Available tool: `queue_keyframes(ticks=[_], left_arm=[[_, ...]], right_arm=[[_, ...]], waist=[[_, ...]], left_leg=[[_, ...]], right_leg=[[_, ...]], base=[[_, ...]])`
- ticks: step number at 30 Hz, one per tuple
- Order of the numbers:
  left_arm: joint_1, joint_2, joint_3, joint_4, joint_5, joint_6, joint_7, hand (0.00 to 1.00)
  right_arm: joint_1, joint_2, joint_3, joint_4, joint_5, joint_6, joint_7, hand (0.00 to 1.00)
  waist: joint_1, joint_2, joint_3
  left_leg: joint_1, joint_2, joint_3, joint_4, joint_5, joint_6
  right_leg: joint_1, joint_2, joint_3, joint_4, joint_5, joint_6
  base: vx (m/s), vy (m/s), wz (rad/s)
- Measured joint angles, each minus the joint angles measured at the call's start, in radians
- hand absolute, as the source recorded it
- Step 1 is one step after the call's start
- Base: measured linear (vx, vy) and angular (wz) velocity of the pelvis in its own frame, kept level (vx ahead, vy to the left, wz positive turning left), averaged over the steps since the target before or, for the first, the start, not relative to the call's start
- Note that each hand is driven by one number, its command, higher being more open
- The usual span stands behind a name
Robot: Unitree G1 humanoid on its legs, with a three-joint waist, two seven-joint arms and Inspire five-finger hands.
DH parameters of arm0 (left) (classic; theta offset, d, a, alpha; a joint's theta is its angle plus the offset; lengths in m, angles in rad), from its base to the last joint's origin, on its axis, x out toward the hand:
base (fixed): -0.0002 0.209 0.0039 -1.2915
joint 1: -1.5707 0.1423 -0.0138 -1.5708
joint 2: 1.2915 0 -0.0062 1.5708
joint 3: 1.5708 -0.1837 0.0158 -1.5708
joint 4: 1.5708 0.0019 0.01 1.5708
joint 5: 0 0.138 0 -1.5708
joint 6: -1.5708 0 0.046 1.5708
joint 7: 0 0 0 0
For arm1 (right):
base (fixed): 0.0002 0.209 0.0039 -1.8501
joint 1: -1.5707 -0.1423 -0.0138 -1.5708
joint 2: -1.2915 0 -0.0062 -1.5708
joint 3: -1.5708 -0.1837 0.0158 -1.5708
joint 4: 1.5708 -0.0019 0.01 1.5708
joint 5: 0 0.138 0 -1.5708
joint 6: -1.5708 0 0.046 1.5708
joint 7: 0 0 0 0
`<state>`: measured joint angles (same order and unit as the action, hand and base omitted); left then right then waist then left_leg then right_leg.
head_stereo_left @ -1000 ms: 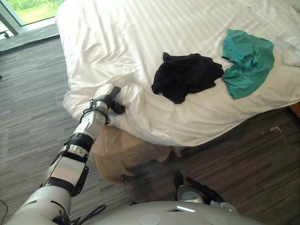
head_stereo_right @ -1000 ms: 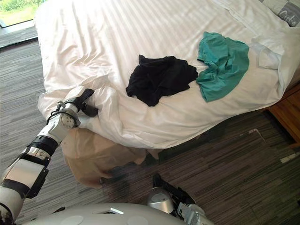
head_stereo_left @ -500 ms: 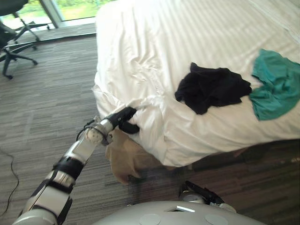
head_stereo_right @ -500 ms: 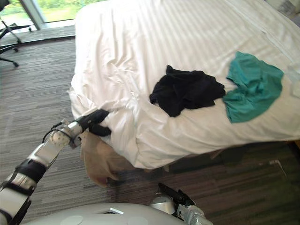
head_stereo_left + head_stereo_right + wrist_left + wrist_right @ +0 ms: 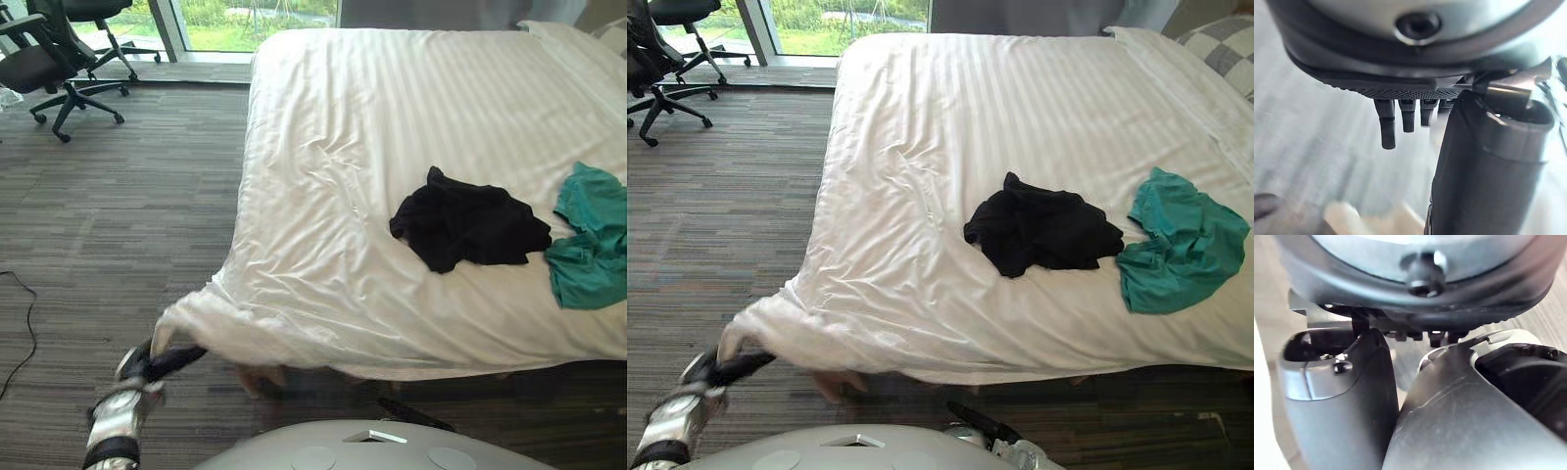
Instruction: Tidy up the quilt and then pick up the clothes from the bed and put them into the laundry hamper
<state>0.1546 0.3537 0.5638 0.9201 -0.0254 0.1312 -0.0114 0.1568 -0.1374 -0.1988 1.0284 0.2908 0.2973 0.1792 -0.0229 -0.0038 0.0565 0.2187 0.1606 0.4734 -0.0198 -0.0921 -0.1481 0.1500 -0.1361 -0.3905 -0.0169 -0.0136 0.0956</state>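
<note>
One hand engaged: left hand point(image 5: 157, 364) pinches quilt point(image 5: 372, 147) at near-left corner; black clothes point(image 5: 470, 227) lie well right, farther back.

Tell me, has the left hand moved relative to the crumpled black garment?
Yes. The left hand has drawn away from the crumpled black garment, leftward and toward the robot, stretching the white quilt corner.

Head pair up high, looking down past the left hand point(image 5: 157, 360) and along the quilt point(image 5: 392, 147) toward the window point(image 5: 245, 10). The two eyes sit close together and share the quilt, black garment point(image 5: 470, 227), teal garment point(image 5: 588, 250) and office chair point(image 5: 49, 64). Left wrist camera: tight behind its own fingers point(image 5: 1387, 128), pale cloth just beyond. Right wrist camera: pressed right up against the right hand point(image 5: 1342, 401).
</note>
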Motion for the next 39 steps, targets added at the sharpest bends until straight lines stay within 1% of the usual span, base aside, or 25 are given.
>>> queue_keyframes(ticks=[1, 2, 3, 4, 5, 7, 10, 11, 12, 13, 15, 16, 21, 23, 25, 26, 27, 28, 30, 31, 33, 34, 36, 38, 39], left_arm=[[0.032, 0.0, 0.092, 0.025, -0.013, 0.014, 0.047, 1.0], [0.051, 0.0, 0.129, 0.026, -0.023, 0.021, 0.066, 1.0], [0.092, 0.0, 0.197, 0.026, -0.058, 0.023, 0.091, 1.0], [0.108, -0.001, 0.232, 0.026, -0.069, 0.023, 0.1, 1.0], [0.141, -0.002, 0.316, 0.026, -0.091, 0.023, 0.119, 1.0], [0.159, -0.007, 0.353, 0.026, -0.09, 0.014, 0.114, 1.0], [0.167, -0.067, 0.396, 0.027, -0.091, -0.036, 0.098, 1.0], [0.164, -0.081, 0.395, 0.027, -0.091, -0.053, 0.086, 1.0], [0.146, -0.115, 0.387, 0.027, -0.091, -0.101, 0.056, 1.0], [0.133, -0.129, 0.375, 0.027, -0.09, -0.121, 0.045, 1.0], [0.106, -0.177, 0.303, 0.027, -0.088, -0.185, 0.02, 1.0], [0.083, -0.202, 0.245, 0.027, -0.086, -0.216, 0.007, 1.0], [0.031, -0.272, 0.038, 0.027, -0.081, -0.288, -0.009, 1.0], [0.031, -0.291, -0.02, 0.027, -0.081, -0.296, -0.014, 1.0], [0.031, -0.308, -0.068, 0.033, -0.081, -0.292, -0.013, 1.0], [0.031, -0.31, -0.08, 0.033, -0.081, -0.286, -0.01, 1.0], [0.03, -0.316, -0.093, 0.034, -0.081, -0.279, -0.009, 1.0], [0.03, -0.319, -0.097, 0.034, -0.08, -0.279, -0.005, 1.0], [0.032, -0.322, -0.096, 0.041, -0.081, -0.268, 0.013, 1.0], [0.031, -0.322, -0.096, 0.044, -0.081, -0.261, 0.02, 1.0], [0.032, -0.323, -0.094, 0.051, -0.081, -0.248, 0.039, 1.0], [0.032, -0.326, -0.089, 0.051, -0.081, -0.241, 0.039, 1.0], [0.045, -0.333, -0.073, 0.052, -0.081, -0.233, 0.043, 1.0], [0.051, -0.333, -0.073, 0.052, -0.081, -0.231, 0.044, 1.0], [0.056, -0.333, -0.075, 0.052, -0.081, -0.227, 0.045, 1.0]], right_arm=[[0.008, 0.003, -0.016, 0.0, 0.0, 0.005, 0.001, 1.0], [0.015, 0.006, -0.028, 0.0, 0.0, 0.01, 0.001, 1.0], [0.027, 0.009, -0.041, 0.0, 0.0, 0.021, 0.001, 1.0], [0.03, 0.01, -0.048, 0.0, -0.001, 0.025, 0.001, 1.0], [0.033, 0.008, -0.054, 0.006, -0.003, 0.037, -0.002, 1.0], [0.032, 0.007, -0.068, 0.017, -0.003, 0.041, -0.002, 1.0], [0.035, 0.006, -0.092, 0.017, 0.0, 0.046, -0.002, 1.0], [0.037, 0.006, -0.1, 0.017, 0.003, 0.046, -0.003, 1.0], [0.043, 0.01, -0.115, 0.017, 0.016, 0.046, -0.007, 1.0], [0.044, 0.012, -0.117, 0.017, 0.035, 0.047, -0.014, 1.0], [0.046, 0.017, -0.13, 0.017, 0.073, 0.05, -0.039, 1.0], [0.048, 0.019, -0.138, 0.017, 0.093, 0.05, -0.049, 1.0], [0.056, 0.037, -0.157, 0.016, 0.266, 0.027, -0.141, 1.0], [0.065, 0.045, -0.167, 0.016, 0.425, -0.011, -0.199, 1.0], [0.068, 0.085, -0.225, 0.015, 0.655, -0.109, -0.292, 1.0], [0.067, 0.097, -0.24, 0.015, 0.693, -0.137, -0.313, 1.0], [0.067, 0.116, -0.276, 0.015, 0.74, -0.182, -0.343, 1.0], [0.067, 0.124, -0.294, 0.015, 0.753, -0.198, -0.357, 1.0], [0.071, 0.148, -0.353, 0.013, 0.753, -0.278, -0.409, 1.0], [0.072, 0.152, -0.363, 0.011, 0.751, -0.298, -0.418, 1.0], [0.073, 0.164, -0.398, -0.011, 0.734, -0.397, -0.446, 1.0], [0.073, 0.164, -0.416, -0.027, 0.731, -0.429, -0.454, 0.0], [0.066, 0.155, -0.458, -0.09, 0.681, -0.487, -0.479, 0.0], [0.063, 0.14, -0.486, -0.162, 0.624, -0.518, -0.497, 0.0], [0.062, 0.118, -0.498, -0.248, 0.577, -0.526, -0.509, 0.0]], waist=[[0.014, -0.002, -0.001], [0.021, -0.002, -0.003], [0.041, -0.002, -0.015], [0.051, -0.002, -0.019], [0.067, -0.001, -0.026], [0.077, 0.0, -0.027], [0.077, 0.007, -0.048], [0.077, 0.009, -0.054], [0.076, 0.009, -0.057], [0.076, 0.008, -0.058], [0.075, 0.007, -0.058], [0.073, 0.007, -0.058], [0.065, 0.007, -0.059], [0.053, 0.008, -0.061], [0.045, 0.008, -0.064], [0.044, 0.008, -0.065], [0.045, 0.009, -0.065], [0.045, 0.009, -0.065], [0.044, 0.009, -0.067], [0.044, 0.01, -0.067], [0.044, 0.007, -0.07], [0.044, 0.011, -0.068], [0.042, 0.015, -0.067], [0.041, 0.021, -0.067], [0.038, 0.023, -0.068]], left_leg=[[0.001, 0.002, -0.001, 0.0, 0.0, 0.0], [0.002, 0.002, -0.002, 0.0, 0.0, 0.0], [0.0, 0.001, -0.007, 0.0, 0.0, -0.001], [0.0, 0.001, -0.01, 0.0, 0.0, -0.001], [0.001, 0.0, -0.019, -0.001, 0.0, -0.001], [0.0, -0.002, -0.022, -0.004, 0.002, -0.002], [-0.003, -0.012, -0.024, -0.035, 0.027, -0.002], [-0.002, -0.014, -0.024, -0.048, 0.035, -0.001], [-0.001, -0.016, -0.027, -0.065, 0.051, 0.0], [-0.002, -0.016, -0.028, -0.065, 0.055, 0.001], [-0.001, -0.016, -0.029, -0.069, 0.062, 0.001], [-0.001, -0.015, -0.028, -0.069, 0.066, 0.002], [0.0, -0.006, 0.0, -0.07, 0.071, 0.0], [0.0, -0.004, 0.018, -0.07, 0.069, -0.004], [0.003, 0.001, 0.061, -0.069, 0.068, -0.011], [0.004, 0.002, 0.071, -0.069, 0.067, -0.012], [0.012, 0.003, 0.088, -0.069, 0.065, -0.015], [0.017, 0.004, 0.098, -0.069, 0.064, -0.016], [0.037, 0.005, 0.128, -0.066, 0.062, -0.019], [0.038, 0.004, 0.132, -0.066, 0.062, -0.019], [0.043, 0.004, 0.142, -0.065, 0.058, -0.022], [0.05, 0.004, 0.149, -0.065, 0.056, -0.024], [0.057, 0.003, 0.155, -0.065, 0.047, -0.024], [0.058, 0.001, 0.155, -0.065, 0.041, -0.023], [0.06, 0.0, 0.155, -0.065, 0.039, -0.023]], right_leg=[[0.005, 0.001, -0.008, 0.0, 0.0, 0.0], [0.007, 0.0, -0.012, 0.0, 0.0, 0.0], [0.009, -0.001, -0.021, 0.0, 0.0, 0.0], [0.011, -0.002, -0.024, 0.001, 0.0, 0.0], [0.016, -0.005, -0.041, 0.001, 0.0, 0.0], [0.019, -0.007, -0.046, 0.0, 0.0, 0.0], [0.011, -0.01, -0.051, -0.003, 0.0, 0.0], [0.009, -0.01, -0.053, -0.003, 0.0, 0.0], [0.008, -0.009, -0.059, -0.003, 0.0, 0.0], [0.007, -0.009, -0.061, -0.003, 0.0, 0.0], [0.005, -0.008, -0.067, -0.007, -0.001, 0.0], [0.004, -0.007, -0.067, -0.008, -0.001, -0.001], [-0.013, 0.004, -0.042, -0.008, 0.0, -0.001], [-0.021, 0.01, -0.021, -0.014, 0.007, -0.005], [-0.035, 0.021, 0.018, -0.023, 0.023, -0.011], [-0.039, 0.023, 0.027, -0.023, 0.024, -0.012], [-0.041, 0.027, 0.043, -0.023, 0.025, -0.013], [-0.04, 0.029, 0.05, -0.023, 0.025, -0.013], [-0.035, 0.034, 0.074, -0.027, 0.025, -0.013], [-0.034, 0.034, 0.077, -0.029, 0.025, -0.013], [-0.033, 0.034, 0.081, -0.031, 0.025, -0.014], [-0.031, 0.034, 0.086, -0.031, 0.025, -0.014], [-0.026, 0.034, 0.092, -0.031, 0.025, -0.014], [-0.026, 0.032, 0.092, -0.03, 0.025, -0.013], [-0.026, 0.03, 0.091, -0.026, 0.025, -0.013]], base=[[0.01, -0.038, 0.16], [0.01, -0.026, 0.21], [0.0, 0.0, 0.18], [-0.03, 0.01, 0.31], [-0.05, 0.01, 0.24], [-0.07, 0.001, 0.17], [-0.08, -0.016, 0.02], [-0.07, -0.026, 0.05], [-0.08, -0.033, 0.06], [-0.1, -0.037, 0.05], [-0.15, -0.045, -0.01], [-0.18, -0.047, -0.03], [-0.12, -0.021, -0.15], [-0.02, -0.003, -0.32], [0.04, -0.003, -0.5], [0.04, -0.006, -0.47], [0.03, -0.008, -0.32], [0.04, -0.007, -0.37], [0.04, -0.003, -0.31], [0.03, -0.008, -0.17], [0.01, -0.014, -0.1], [-0.01, -0.01, -0.15], [-0.03, -0.009, -0.1], [-0.05, -0.009, 0.0], [-0.08, -0.016, 0.0]])
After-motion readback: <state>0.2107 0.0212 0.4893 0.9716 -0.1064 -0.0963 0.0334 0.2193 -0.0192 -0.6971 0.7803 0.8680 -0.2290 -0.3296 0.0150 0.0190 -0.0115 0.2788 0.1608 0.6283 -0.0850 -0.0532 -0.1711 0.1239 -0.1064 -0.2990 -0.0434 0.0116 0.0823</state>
